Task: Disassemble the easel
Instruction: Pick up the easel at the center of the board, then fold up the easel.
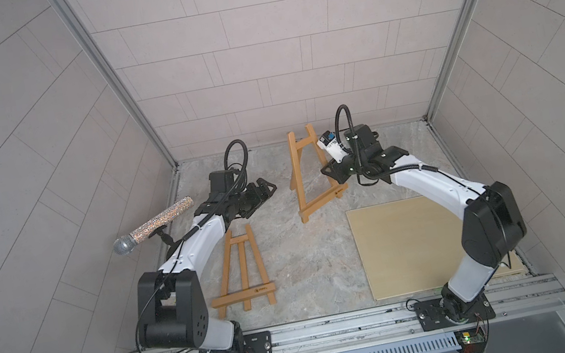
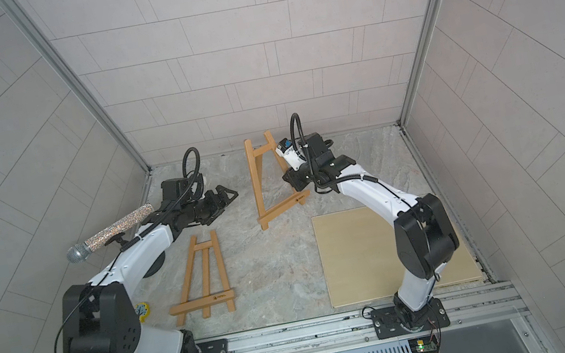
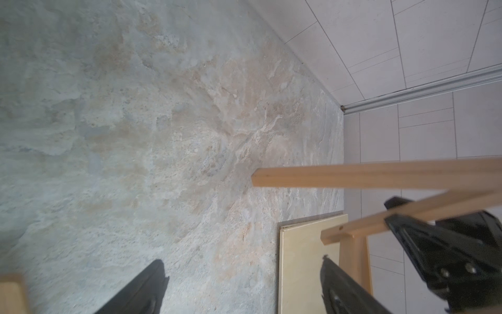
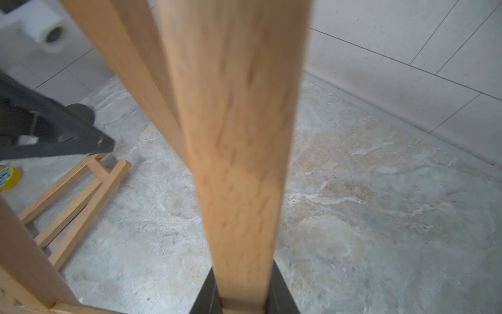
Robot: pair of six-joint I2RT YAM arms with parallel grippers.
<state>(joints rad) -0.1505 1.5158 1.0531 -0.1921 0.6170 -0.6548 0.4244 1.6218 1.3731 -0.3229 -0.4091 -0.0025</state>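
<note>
Surface: a mottled stone-look table (image 1: pixel 308 267) boxed in by pale tiled walls.
Task easel: we see the wooden easel (image 1: pixel 297 175) at the back middle, reared up and leaning rather than lying flat. We cannot tell whether its feet touch the table.
Right gripper: the right gripper (image 1: pixel 330 172) is clamped on one slat on the easel's right side; the right wrist view shows the wood running straight out from between the jaws.
Why held so: we judge the clamp steadies the frame upright so the other arm can pull a part free.
Left gripper: the left gripper (image 1: pixel 263 193) has its jaws spread wide and empty, near the easel's left leg but apart from it, turned towards it.
Second easel: another easel (image 1: pixel 243 270) lies flat beside the left arm, well apart from the held one and seemingly whole.
Board: a pale square board (image 1: pixel 402 242) lies flat under the right arm, perhaps a spot for loose parts.
Bystanders: a glittery microphone (image 1: pixel 159 222) on its stand at the left edge; a small yellow item (image 2: pixel 143 311) by the left arm.
Containers: we find none in view, so nothing is held in anything.
</note>
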